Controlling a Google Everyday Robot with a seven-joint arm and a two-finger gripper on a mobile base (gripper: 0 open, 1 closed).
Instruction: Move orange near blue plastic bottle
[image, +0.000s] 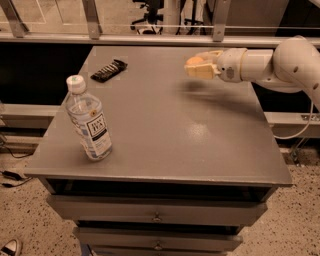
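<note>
The orange is held between the cream fingers of my gripper, raised above the far right part of the grey table. The gripper is shut on it and reaches in from the right on the white arm. Only the top of the fruit shows between the fingers. The blue plastic bottle, clear with a white cap and a white label, stands upright near the table's front left corner, far from the gripper.
A dark flat wrapped bar lies at the back left of the table. Drawers sit under the tabletop. A metal railing runs behind the table. A cable hangs at the right.
</note>
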